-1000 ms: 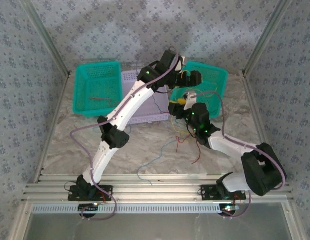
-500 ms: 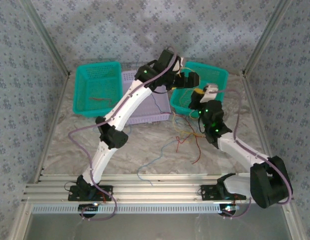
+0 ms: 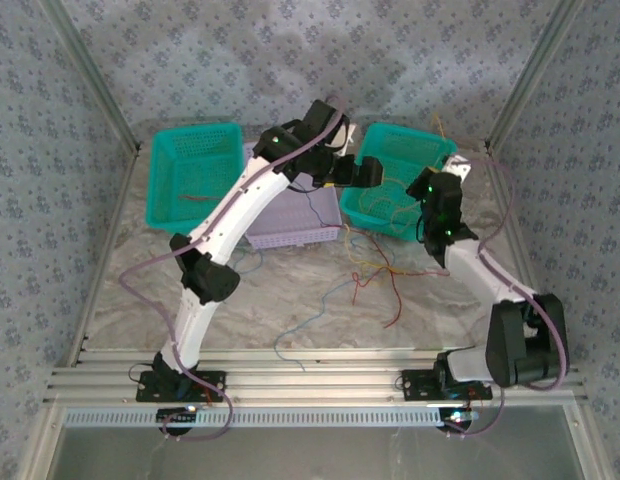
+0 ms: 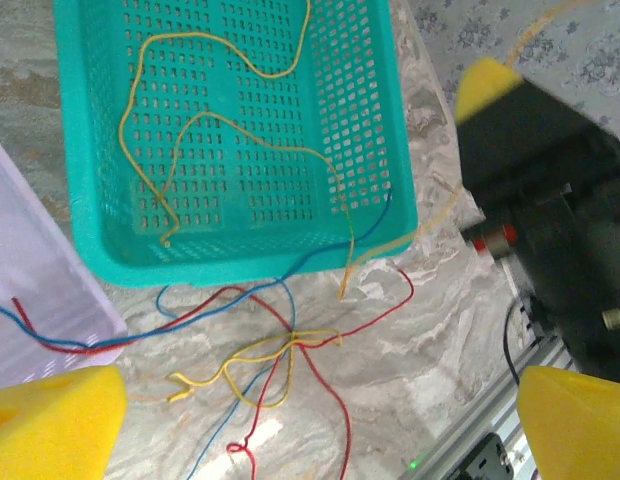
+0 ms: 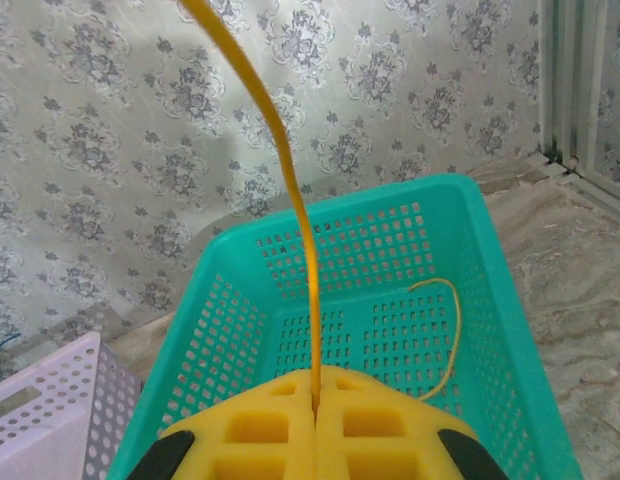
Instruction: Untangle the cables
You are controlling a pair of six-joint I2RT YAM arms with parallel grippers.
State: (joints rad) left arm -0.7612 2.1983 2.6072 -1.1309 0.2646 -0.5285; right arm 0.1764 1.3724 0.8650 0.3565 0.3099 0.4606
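Cable (image 5: 306,240) runs straight out from your right pincer (image 5: 315,402), shut on it; the open, empty left pincer (image 4: 312,425) seems nearer the knot (image 4: 290,345).

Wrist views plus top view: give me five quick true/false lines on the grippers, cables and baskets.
1. The right gripper is shut on a yellow cable. True.
2. The left gripper is clamped on a cable. False: it is open and holds nothing.
3. A yellow loop lies inside the right teal basket. True.
4. The left teal basket is empty. False: a red cable lies in it.
5. The tangle sits in the lavender basket. False: it lies on the table, just outside the right teal basket.
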